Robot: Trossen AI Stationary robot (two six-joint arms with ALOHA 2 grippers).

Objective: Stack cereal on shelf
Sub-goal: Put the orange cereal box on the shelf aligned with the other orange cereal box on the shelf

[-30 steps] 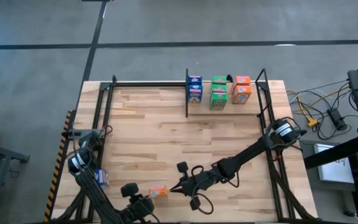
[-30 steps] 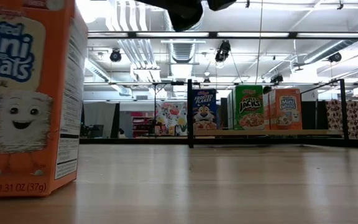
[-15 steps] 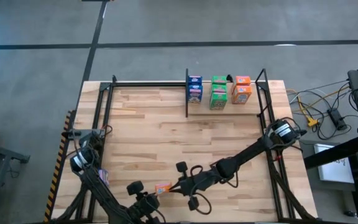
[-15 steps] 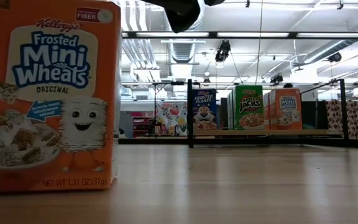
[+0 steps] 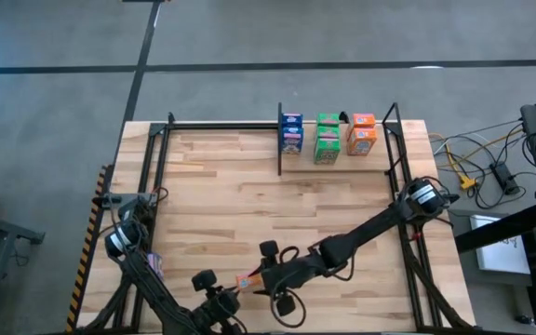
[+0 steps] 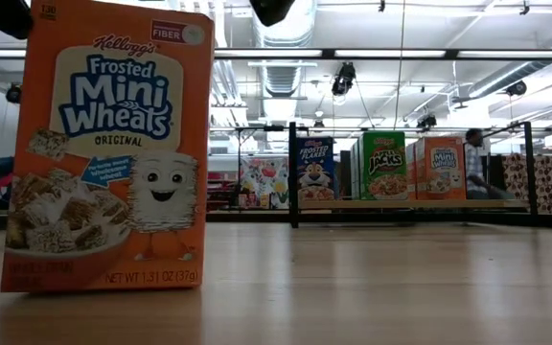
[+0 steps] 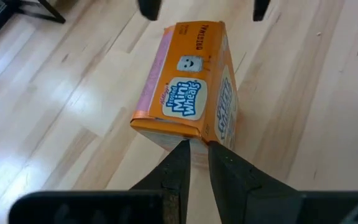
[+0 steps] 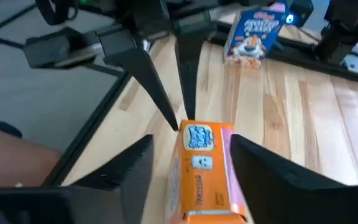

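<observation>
At the near edge of the table [image 5: 212, 200] in the overhead shot, both arms meet over one orange cereal box [image 5: 247, 281]. The left gripper [image 5: 234, 295] comes in from the near-left side, the right gripper [image 5: 257, 279] from the right, with the box sitting between them. Way at the far end, the shelf [image 5: 338, 160] already has three short rows of boxes lined up right of its black divider: a blue row [image 5: 291, 134], a green row [image 5: 328, 138] and an orange one [image 5: 362, 135].

The low camera shows the orange box [image 6: 108, 149] standing upright on the wood, front facing the lens, huge in the frame. The shelf [image 6: 410, 204] sits well behind it with the three rows of boxes side by side.

The left wrist camera looks down on the box [image 7: 188, 102], and the left gripper [image 7: 196, 160] has its fingers nearly together, pinching one top edge of it.

On the right wrist camera, the right gripper [image 8: 190, 158] has its fingers spread wide on either side of the orange box [image 8: 204, 165], clear of it on both sides. Another blue box [image 8: 253, 34] stands farther off on the table.
</observation>
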